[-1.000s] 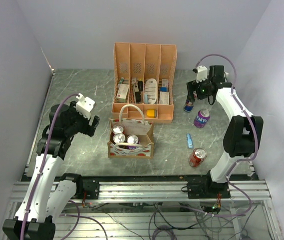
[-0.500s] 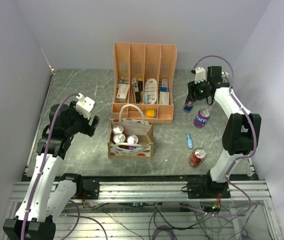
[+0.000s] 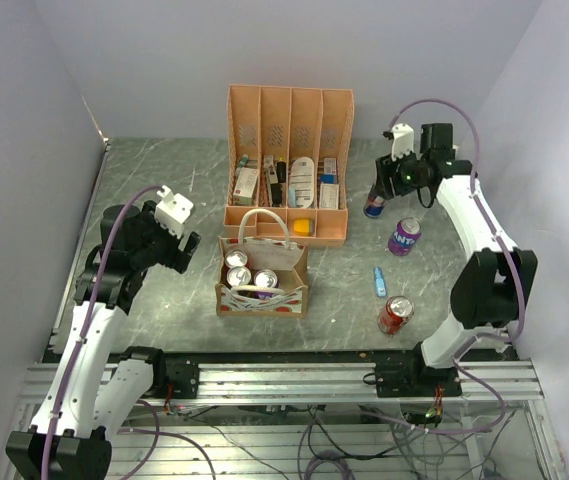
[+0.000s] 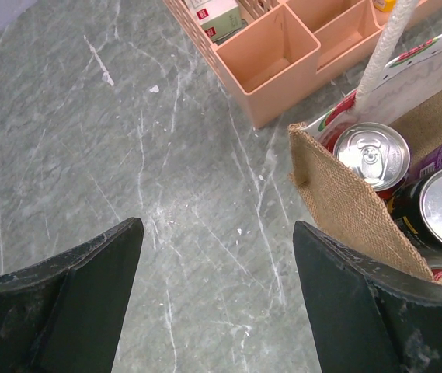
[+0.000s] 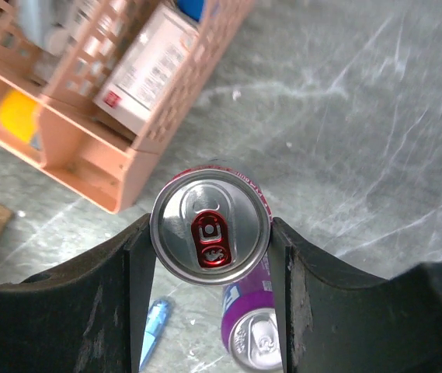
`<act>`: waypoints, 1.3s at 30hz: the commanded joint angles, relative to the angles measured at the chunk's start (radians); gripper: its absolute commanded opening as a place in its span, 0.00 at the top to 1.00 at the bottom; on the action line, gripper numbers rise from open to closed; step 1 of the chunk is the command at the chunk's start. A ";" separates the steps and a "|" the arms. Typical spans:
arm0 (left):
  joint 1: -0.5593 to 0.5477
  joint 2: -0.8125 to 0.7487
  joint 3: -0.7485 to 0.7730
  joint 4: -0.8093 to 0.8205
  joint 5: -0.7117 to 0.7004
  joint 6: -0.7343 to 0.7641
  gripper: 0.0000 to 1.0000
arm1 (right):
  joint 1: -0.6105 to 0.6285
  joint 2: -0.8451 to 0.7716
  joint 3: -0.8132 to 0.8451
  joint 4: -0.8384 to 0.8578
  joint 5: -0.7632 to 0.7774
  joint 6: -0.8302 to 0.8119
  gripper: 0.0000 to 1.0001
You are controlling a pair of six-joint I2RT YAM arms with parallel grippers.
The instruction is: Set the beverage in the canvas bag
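The beverage is a can point(image 5: 210, 225) with a silver top and a red tab, blue and red on its side point(image 3: 374, 206). My right gripper point(image 5: 211, 235) is shut on it, one finger on each side, at the back right of the table point(image 3: 379, 195), just right of the peach organiser. The canvas bag point(image 3: 262, 280) stands at centre front of the table, open at the top, with three cans inside. Its tan edge point(image 4: 345, 194) shows in the left wrist view. My left gripper point(image 4: 217, 227) hangs open over bare table left of the bag point(image 3: 186, 248).
A peach file organiser point(image 3: 287, 165) stands behind the bag. An upright purple can point(image 3: 404, 236) is just in front of the held can, also in the right wrist view point(image 5: 253, 336). A red can point(image 3: 396, 313) stands upright at the front right, and a small blue object point(image 3: 379, 281) lies between them.
My right gripper has shut on the can, and the arm has risen and shifted slightly with it. The left arm has barely moved.
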State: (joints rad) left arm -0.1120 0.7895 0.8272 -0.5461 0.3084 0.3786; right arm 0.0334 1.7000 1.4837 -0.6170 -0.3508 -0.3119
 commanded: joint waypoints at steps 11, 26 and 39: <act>0.011 -0.020 0.032 -0.014 0.001 0.017 0.11 | 0.292 -0.322 0.182 -0.122 -0.075 -0.060 1.00; 0.011 0.002 0.043 -0.007 -0.012 -0.008 0.11 | 0.492 -0.399 0.234 -0.204 -0.384 -0.138 1.00; 0.011 0.004 0.039 -0.002 -0.003 -0.016 0.11 | 0.731 -0.275 0.173 -0.155 -0.232 -0.188 1.00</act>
State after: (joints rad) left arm -0.1120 0.7906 0.8371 -0.5655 0.3065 0.3813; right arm 0.7116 1.3815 1.6672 -0.8494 -0.6601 -0.4648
